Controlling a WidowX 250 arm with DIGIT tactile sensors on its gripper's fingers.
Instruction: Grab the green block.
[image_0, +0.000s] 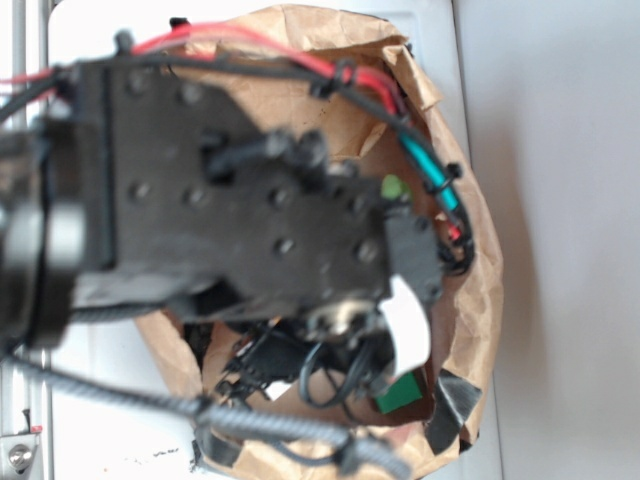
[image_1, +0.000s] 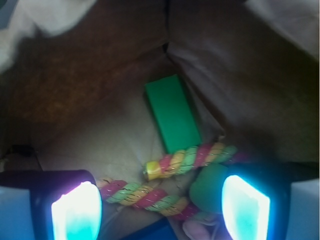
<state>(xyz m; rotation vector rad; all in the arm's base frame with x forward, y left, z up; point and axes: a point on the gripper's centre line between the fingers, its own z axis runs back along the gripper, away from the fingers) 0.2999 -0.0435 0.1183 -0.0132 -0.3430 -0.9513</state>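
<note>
The green block (image_1: 173, 113) lies flat on the brown paper floor of the bag, ahead of my gripper in the wrist view; one corner of it shows in the exterior view (image_0: 399, 392) under the arm. My gripper (image_1: 161, 212) is open and empty, its two glowing pads (image_1: 77, 212) wide apart, above a twisted multicolour rope (image_1: 186, 159) that lies between it and the block. The rope's end touches the block's near edge. In the exterior view the arm hides the gripper.
The brown paper bag (image_0: 478, 300) walls rise close around. A green plush toy (image_1: 208, 187) sits by the right pad. A blue block's corner (image_1: 150, 232) shows at the bottom. Black cables hang in the bag (image_0: 300, 370).
</note>
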